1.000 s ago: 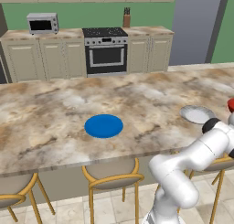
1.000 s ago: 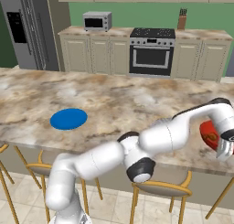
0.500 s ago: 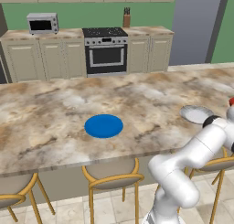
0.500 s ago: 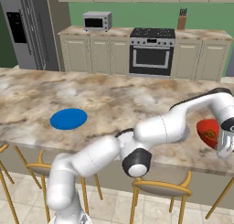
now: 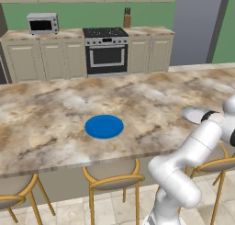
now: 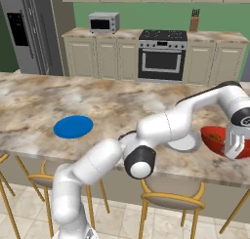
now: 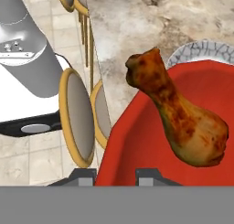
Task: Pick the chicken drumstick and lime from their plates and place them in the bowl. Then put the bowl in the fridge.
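Arm has swung slightly left over the last second: in the left base view the red bowl that showed at the right edge earlier is now hidden behind the arm. In the right base view the gripper [image 6: 236,144] and the red bowl [image 6: 215,138] pinched at its rim have risen slightly, uncovering more of the pale plate [image 6: 183,141]. Bowl sits a bit higher in frame than a second ago.
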Controlling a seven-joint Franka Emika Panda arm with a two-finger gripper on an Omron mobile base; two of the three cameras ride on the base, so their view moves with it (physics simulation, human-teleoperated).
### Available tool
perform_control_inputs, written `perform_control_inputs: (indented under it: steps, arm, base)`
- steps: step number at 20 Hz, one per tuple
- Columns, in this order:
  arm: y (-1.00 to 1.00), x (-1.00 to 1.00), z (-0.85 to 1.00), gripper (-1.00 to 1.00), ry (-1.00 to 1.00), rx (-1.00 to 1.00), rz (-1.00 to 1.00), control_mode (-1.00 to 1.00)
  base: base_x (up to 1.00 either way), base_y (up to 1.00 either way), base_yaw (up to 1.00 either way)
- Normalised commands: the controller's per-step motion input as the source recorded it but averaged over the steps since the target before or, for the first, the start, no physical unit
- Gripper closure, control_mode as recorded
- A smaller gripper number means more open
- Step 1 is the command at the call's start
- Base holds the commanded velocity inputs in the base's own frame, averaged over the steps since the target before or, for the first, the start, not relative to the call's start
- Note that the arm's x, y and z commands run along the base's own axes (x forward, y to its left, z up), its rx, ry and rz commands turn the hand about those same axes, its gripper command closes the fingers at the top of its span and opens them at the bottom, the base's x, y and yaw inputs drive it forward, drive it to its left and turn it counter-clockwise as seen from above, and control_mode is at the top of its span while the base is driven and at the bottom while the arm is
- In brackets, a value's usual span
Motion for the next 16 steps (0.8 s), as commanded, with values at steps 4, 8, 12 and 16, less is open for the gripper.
perform_control_inputs:
  steps: [4,8,12,16]
  arm:
    - [0.61,-0.17,0.02,1.00,-0.08,-0.09,0.00,-1.00]
    - [0.66,-0.15,0.00,1.00,-0.21,-0.16,-0.03,-1.00]
    - [0.68,-0.16,0.00,1.00,-0.23,-0.26,-0.05,-1.00]
    - [0.69,-0.15,0.00,1.00,-0.21,-0.33,-0.07,-1.00]
  base:
    - [0.00,0.00,0.00]
    - [0.00,0.00,0.00]
    - [0.00,0.00,0.00]
    - [0.00,0.00,0.00]
